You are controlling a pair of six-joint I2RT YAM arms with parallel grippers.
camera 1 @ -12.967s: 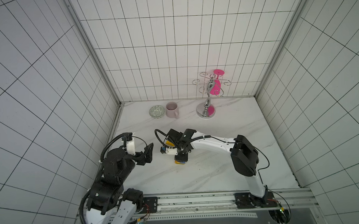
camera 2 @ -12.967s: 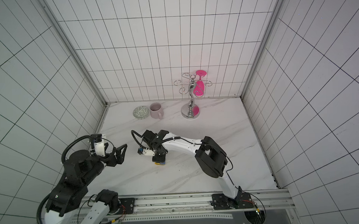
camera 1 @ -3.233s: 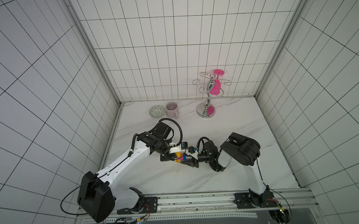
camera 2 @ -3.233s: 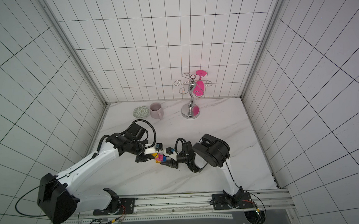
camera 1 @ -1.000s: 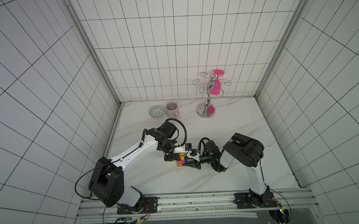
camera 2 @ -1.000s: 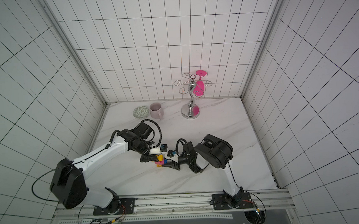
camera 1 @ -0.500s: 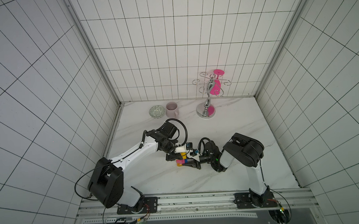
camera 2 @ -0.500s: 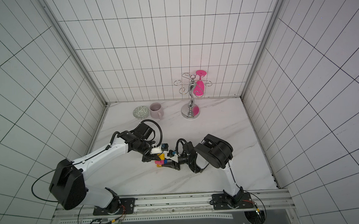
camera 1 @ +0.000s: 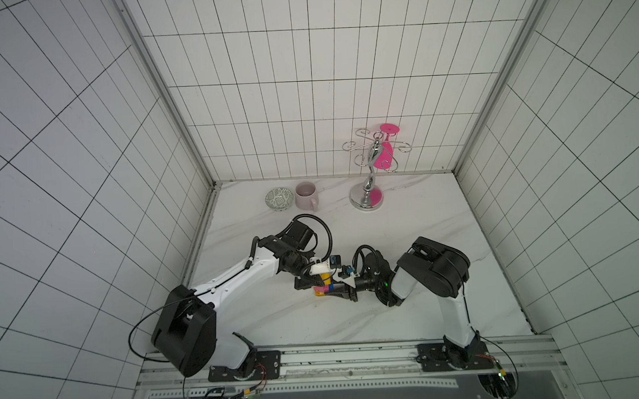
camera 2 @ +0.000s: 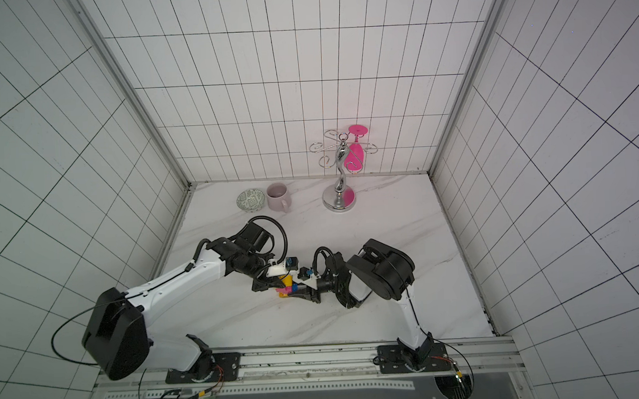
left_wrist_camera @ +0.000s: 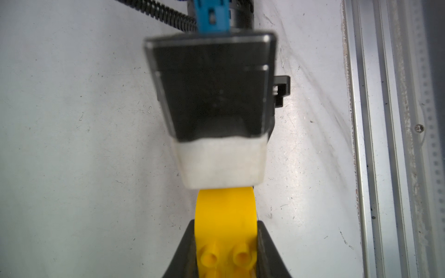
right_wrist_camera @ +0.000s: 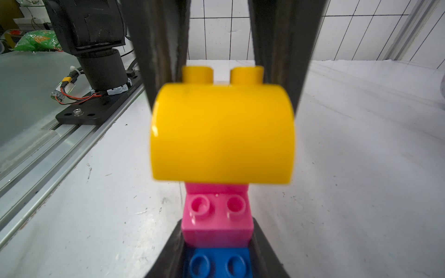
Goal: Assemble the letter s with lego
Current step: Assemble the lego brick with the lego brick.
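Both grippers meet at the middle of the marble table. My left gripper [camera 1: 323,280] [left_wrist_camera: 225,227] is shut on a yellow lego brick [left_wrist_camera: 226,216] [camera 1: 326,278] with a rounded end. In the right wrist view that yellow brick [right_wrist_camera: 222,134] hangs between the left fingers [right_wrist_camera: 163,48], right at the far end of a pink brick [right_wrist_camera: 216,216]. My right gripper [camera 1: 332,290] [right_wrist_camera: 216,225] is shut on the pink brick and a blue brick [right_wrist_camera: 216,262] joined in a row. Whether yellow and pink are pressed together I cannot tell. No finished letter s shows.
Along the back wall stand a patterned bowl [camera 1: 279,199], a pale pink mug [camera 1: 306,195] and a chrome stand [camera 1: 369,191] with a pink glass [camera 1: 382,153] hanging on it. The metal rail [camera 1: 336,359] with both arm bases runs along the front edge.
Over the last second almost nothing moves; both grippers stay shut on their bricks. Thirteen seconds ago the left arm was drawn back at the left; it has since reached in to the middle.
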